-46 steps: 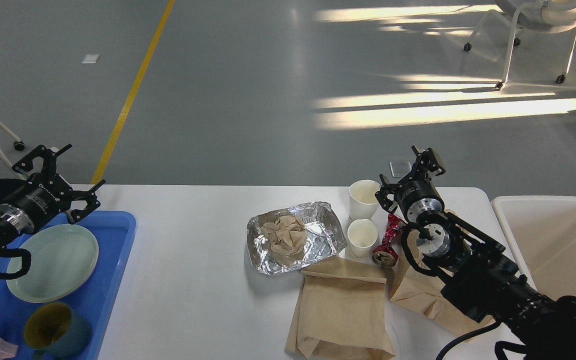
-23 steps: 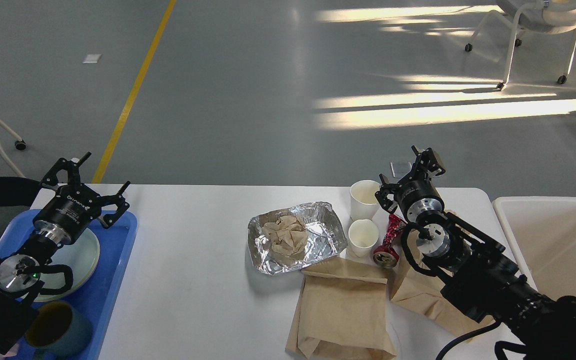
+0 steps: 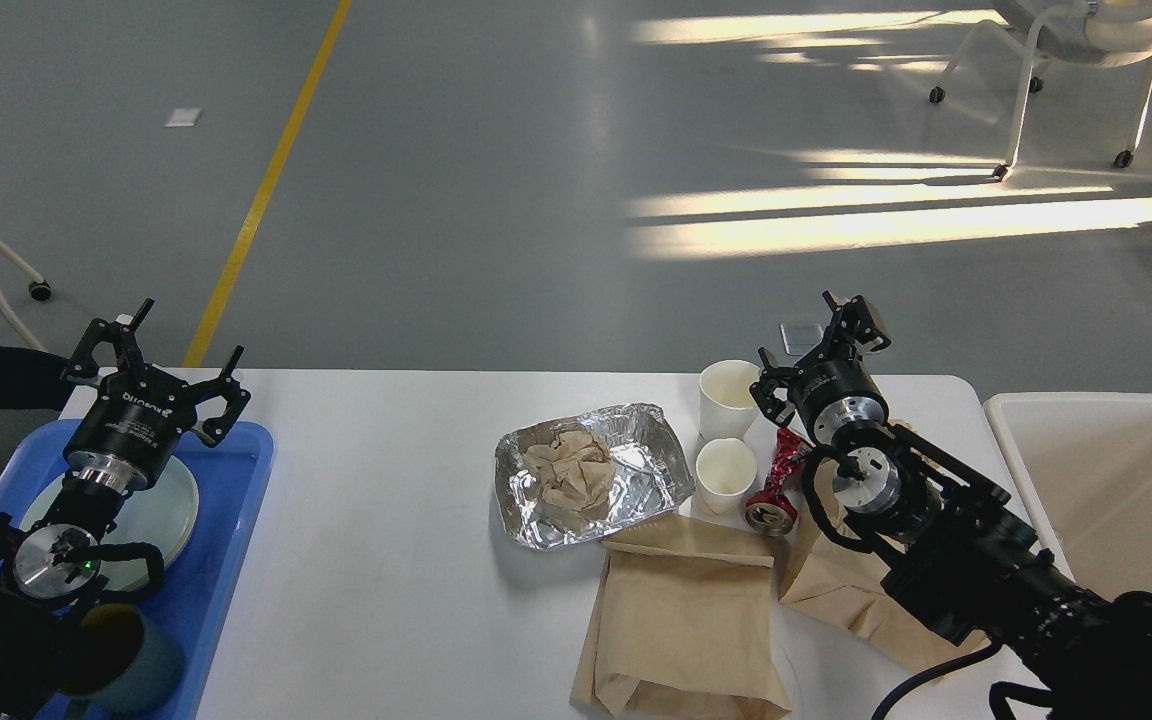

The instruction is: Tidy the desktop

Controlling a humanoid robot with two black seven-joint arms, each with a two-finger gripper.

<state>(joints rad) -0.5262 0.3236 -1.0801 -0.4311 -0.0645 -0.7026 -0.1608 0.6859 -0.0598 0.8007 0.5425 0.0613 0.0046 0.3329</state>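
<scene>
Head view. White counter [image 3: 386, 560] with rounded corners, spanning most of the width; beyond it a grey floor with a yellow line [image 3: 261, 195], bars of sunlight, and a white wheeled chair [image 3: 1076, 60] at upper right.

On the counter: foil tray [image 3: 591, 472] holding crumpled brown paper, two white paper cups [image 3: 726, 398] just right of it, crushed red can [image 3: 776, 485] beside the nearer cup, and two brown paper bags [image 3: 681, 625] toward the near edge. Blue tray [image 3: 226, 560] at the left end, carrying a pale plate [image 3: 171, 500] and a dark cup [image 3: 126, 655]. Cream bin [image 3: 1106, 480] off the right end.

Left gripper [image 3: 158, 358] spread wide and empty, above the far rim of the blue tray, well apart from the litter. Right gripper [image 3: 821, 335] parted and empty, over the counter's far right part, just beside the farther cup and above the can.
</scene>
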